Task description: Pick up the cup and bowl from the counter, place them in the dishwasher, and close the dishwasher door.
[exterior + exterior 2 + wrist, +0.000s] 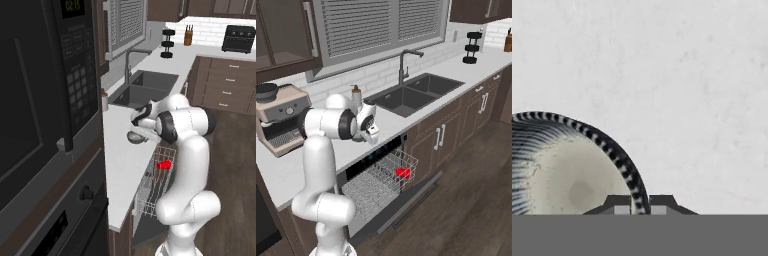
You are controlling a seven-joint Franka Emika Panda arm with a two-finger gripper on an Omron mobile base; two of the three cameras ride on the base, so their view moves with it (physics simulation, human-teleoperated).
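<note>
The gripper (pixel 639 206) had closed on the rim of the bowl (pixel 567 170) on the counter (pixel 677 75); the bowl ran off-frame at nine o'clock. The cup (pixel 403 173) lay in the dishwasher (pixel 383 182) rack.

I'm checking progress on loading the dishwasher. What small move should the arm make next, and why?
Probably lift the bowl straight up off the counter. The fingers appear closed on its rim, one on each side, and the cup already lies in the open dishwasher's rack, so the bowl is what remains.

Flat, even rendered light, soft shadows, slightly coarse detail
</note>
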